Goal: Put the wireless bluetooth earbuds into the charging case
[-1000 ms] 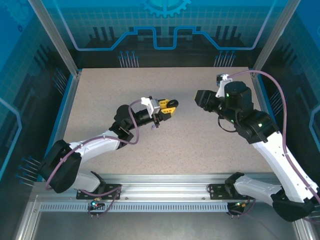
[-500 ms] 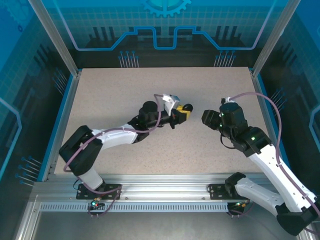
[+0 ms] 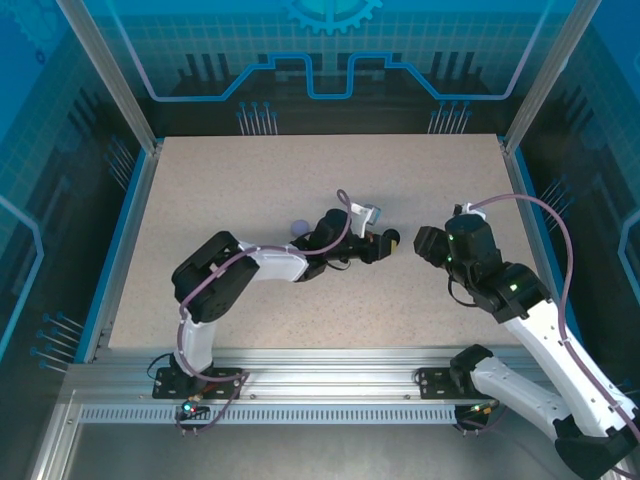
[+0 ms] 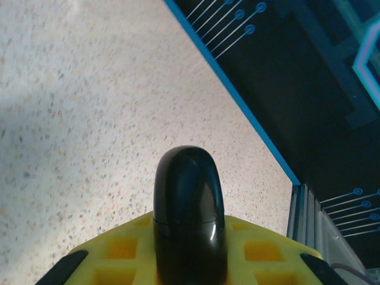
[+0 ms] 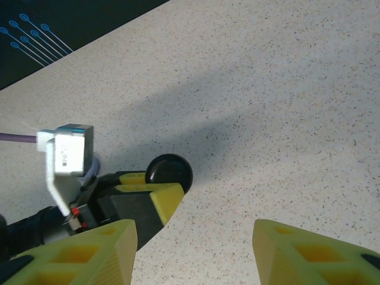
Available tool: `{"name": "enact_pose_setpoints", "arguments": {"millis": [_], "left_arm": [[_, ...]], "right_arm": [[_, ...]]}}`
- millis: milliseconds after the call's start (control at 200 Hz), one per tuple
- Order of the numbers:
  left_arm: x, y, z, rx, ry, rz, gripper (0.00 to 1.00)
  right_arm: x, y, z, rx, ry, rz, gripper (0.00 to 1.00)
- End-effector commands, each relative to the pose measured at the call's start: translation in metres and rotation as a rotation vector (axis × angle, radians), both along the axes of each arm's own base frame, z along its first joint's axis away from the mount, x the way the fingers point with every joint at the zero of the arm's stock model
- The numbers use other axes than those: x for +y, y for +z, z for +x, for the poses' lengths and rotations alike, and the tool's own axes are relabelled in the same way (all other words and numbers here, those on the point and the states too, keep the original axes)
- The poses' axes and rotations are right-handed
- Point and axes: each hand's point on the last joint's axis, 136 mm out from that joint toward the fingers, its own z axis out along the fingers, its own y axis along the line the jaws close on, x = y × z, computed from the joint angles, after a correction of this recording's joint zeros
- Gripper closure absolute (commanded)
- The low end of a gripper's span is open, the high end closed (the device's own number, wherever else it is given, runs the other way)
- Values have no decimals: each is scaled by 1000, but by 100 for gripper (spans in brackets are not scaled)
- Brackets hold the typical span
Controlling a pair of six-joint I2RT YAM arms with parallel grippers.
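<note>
"What did the arms stand on?"

"A speckled beige table (image 3: 250, 180) with a blue edge, walled in by blue translucent panels (image 3: 330, 50) on an aluminium frame."

"And the tools?"

"The left gripper (image 3: 380, 243) pinched a glossy black charging case (image 4: 189, 196). The case was closed, its seam showing, and it jutted past the yellow fingertips. It was held clear of the table. The right gripper (image 3: 428, 244) faced it, just beside the case, with its fingers (image 5: 89, 255) spread wide."

"Anything else nearby?"

"A small lavender rounded piece (image 3: 298, 226) lay on the table behind the left gripper, just beside that arm. Case or bud, I couldn't tell."
</note>
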Motion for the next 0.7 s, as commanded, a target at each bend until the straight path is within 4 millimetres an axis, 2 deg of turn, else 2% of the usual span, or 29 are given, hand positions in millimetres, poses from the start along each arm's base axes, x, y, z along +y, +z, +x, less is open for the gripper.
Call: {"name": "enact_pose_setpoints", "arguments": {"millis": [0,420,695], "left_arm": [[-7,-5,8,129,55,3,100],[-12,-52,7,233,77,140,99],[-12,-71,8,256,88,200,90]], "right_arm": [[-5,-7,1,22,-29,-2,45],[3,-8,6,21,-19,31,45],[4,-4,7,15,-16,37,45]]}}
